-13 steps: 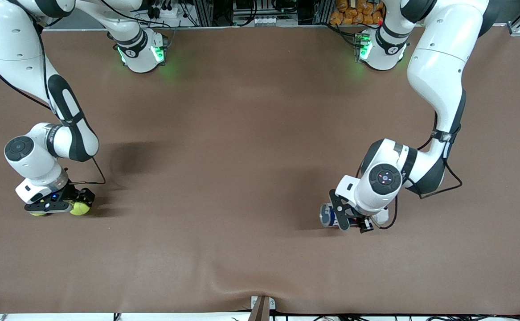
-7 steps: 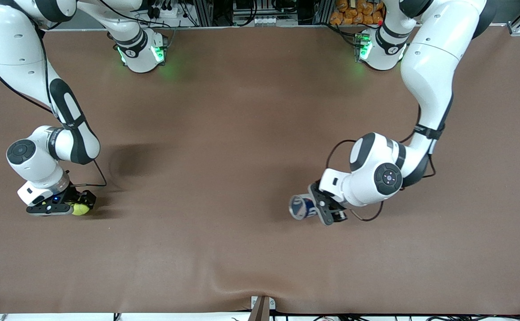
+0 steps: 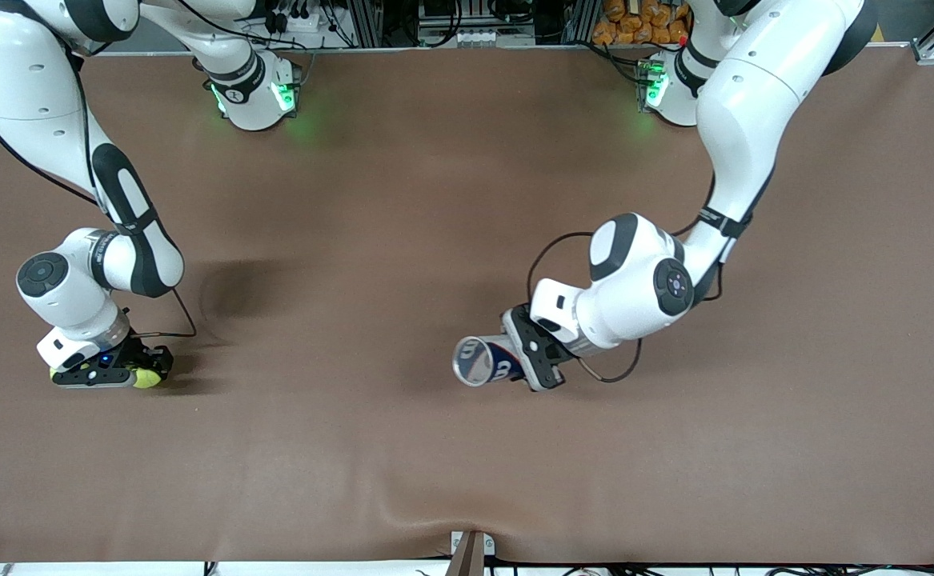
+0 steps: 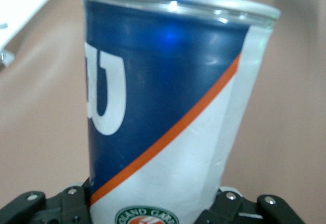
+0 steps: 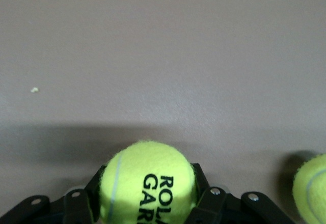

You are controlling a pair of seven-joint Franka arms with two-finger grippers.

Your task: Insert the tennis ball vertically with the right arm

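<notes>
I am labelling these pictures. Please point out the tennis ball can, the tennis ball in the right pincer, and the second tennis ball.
tennis ball can (image 4: 168, 107): left wrist view, blue side wall.
held tennis ball (image 5: 147, 180): right wrist view, front with black lettering.
second tennis ball (image 5: 311, 186): right wrist view, visible edge part.

A brown cloth covers my tabletop, rumpled at its near edge. Along the top stand metal racks and orange bundles.

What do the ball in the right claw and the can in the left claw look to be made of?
Tennis ball: fuzzy yellow felt with printed black lettering. Can: glossy, likely clear plastic under a blue, white and orange label; it shows highlights and a silvery, probably metal, rim.
</notes>
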